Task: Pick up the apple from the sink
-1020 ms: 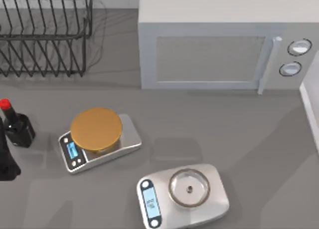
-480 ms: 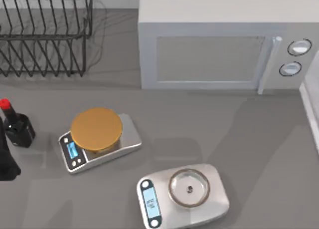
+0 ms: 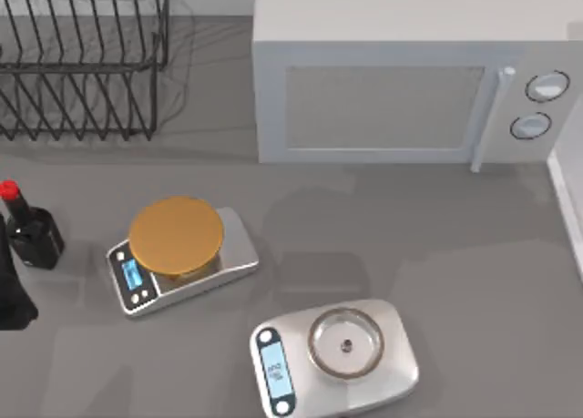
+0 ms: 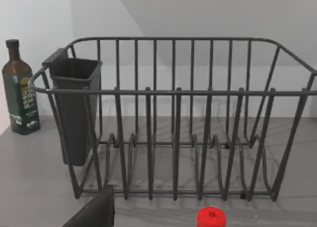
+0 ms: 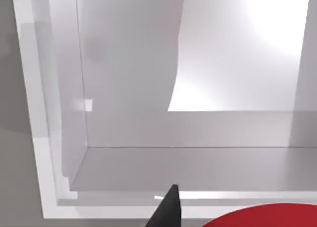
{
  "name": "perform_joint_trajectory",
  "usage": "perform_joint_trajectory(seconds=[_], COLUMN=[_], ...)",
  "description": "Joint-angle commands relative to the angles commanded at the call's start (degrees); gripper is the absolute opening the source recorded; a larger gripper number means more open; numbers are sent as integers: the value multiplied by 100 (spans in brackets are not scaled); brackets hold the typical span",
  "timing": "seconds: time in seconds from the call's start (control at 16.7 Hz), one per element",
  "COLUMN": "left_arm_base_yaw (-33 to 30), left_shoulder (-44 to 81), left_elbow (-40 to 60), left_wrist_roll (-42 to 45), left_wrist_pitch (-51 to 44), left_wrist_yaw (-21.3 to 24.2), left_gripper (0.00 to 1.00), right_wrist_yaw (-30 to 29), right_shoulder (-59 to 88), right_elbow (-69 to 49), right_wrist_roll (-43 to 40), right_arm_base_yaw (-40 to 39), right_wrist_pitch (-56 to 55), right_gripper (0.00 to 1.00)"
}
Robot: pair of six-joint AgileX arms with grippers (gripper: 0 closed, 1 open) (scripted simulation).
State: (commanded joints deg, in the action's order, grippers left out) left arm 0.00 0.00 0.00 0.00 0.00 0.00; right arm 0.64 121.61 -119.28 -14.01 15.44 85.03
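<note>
The apple (image 5: 262, 217) is seen just beside the right end effector's dark fingertip (image 5: 168, 209), above the white sink (image 5: 54, 153). Whether it is gripped cannot be told. A straight, slow rise clear of the sink walls is advised.

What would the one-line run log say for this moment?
left arm: parked, table's left edge | right gripper: over sink | apple: red, beside fingertip | grasp: unclear

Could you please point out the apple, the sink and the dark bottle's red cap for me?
apple (image 5: 262, 218): right wrist view, on its red upper surface at the frame edge.
sink (image 5: 188, 167): right wrist view, on its bare basin floor.
red cap (image 3: 9, 191): top view, on the cap's top.
</note>
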Motion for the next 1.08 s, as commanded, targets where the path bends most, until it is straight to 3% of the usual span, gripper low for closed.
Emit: perform_joint_trajectory(seconds=[0.36, 0.6, 0.84, 1.08], left_arm_base_yaw=[0, 0, 0, 0], left_shoulder=[0, 0, 0, 0], left_elbow=[0, 0, 0, 0], left_wrist_roll=[0, 0, 0, 0], left_wrist_pitch=[0, 0, 0, 0], left_wrist_yaw=[0, 0, 0, 0], left_gripper=[100, 100, 100, 100], right_wrist_yaw=[12, 372, 706, 687], right_shoulder=[-53, -300, -561, -720], right_elbow=[-86, 184, 632, 955], right_wrist_roll=[22, 604, 1725, 2955], right_arm_base_yaw=[-16, -319, -1532, -3090], right_wrist_pitch=[103, 161, 192, 102], right_gripper=[0, 0, 0, 0])
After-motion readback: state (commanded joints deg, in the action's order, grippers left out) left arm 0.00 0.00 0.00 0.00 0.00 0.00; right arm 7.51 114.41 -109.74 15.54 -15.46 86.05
